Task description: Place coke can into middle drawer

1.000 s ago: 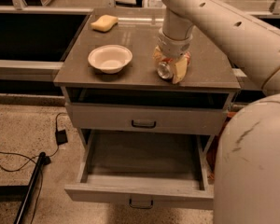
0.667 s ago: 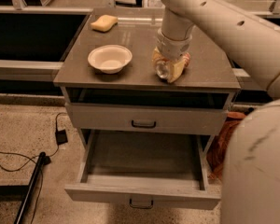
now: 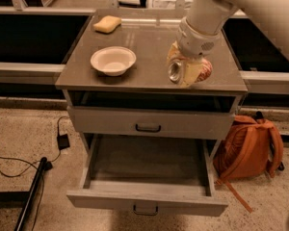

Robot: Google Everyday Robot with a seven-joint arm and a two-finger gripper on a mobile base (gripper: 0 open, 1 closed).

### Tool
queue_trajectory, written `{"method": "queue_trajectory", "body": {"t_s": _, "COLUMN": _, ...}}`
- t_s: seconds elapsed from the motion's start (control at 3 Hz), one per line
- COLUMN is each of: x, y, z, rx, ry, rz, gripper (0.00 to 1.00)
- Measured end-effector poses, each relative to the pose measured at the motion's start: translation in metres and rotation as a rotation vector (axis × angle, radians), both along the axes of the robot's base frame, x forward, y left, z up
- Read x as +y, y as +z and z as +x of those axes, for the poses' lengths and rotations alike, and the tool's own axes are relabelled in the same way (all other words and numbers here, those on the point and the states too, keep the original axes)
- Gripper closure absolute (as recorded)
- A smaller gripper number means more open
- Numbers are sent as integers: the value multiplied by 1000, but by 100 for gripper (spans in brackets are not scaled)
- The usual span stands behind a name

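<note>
- Setting: a grey cabinet top (image 3: 149,37) over a speckled floor. You can place everything from the white bowl (image 3: 113,60) standing on that top.
- Gripper (image 3: 189,71): right of the bowl, near the top's front edge. Its pale fingers are closed on the coke can (image 3: 177,72), which lies tilted with its silver end turned toward the bowl.
- Middle drawer (image 3: 147,160): below the bowl and pulled fully open, under the closed upper front (image 3: 149,121). Its floor is bare.
- Step in hand: you appear to be at the grasp-and-lift stage. The transfer has not begun.
- Next move: raise the can clear of the top, bring it forward past the front edge, then lower it into the drawer without clipping the upper front.
- Change: the can stays right of the bowl as before. The robot's white body no longer fills the lower right, so an orange backpack (image 3: 248,146) now shows.
</note>
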State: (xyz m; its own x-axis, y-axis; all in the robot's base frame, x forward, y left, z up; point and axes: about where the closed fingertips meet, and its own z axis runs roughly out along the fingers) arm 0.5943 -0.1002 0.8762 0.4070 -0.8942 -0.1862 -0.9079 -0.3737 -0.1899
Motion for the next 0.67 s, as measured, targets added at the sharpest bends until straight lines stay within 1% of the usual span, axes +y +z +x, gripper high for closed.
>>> {"method": "queue_trajectory", "body": {"t_s": 0.33, "x": 7, "y": 6, "z": -54, "rx": 119, "ry": -154, "rz": 94, "gripper": 100}}
{"method": "queue_trajectory", "body": {"t_s": 0.67, "x": 18, "y": -9, "z": -89, "rx": 256, "ry": -199, "rz": 168, "gripper": 100}}
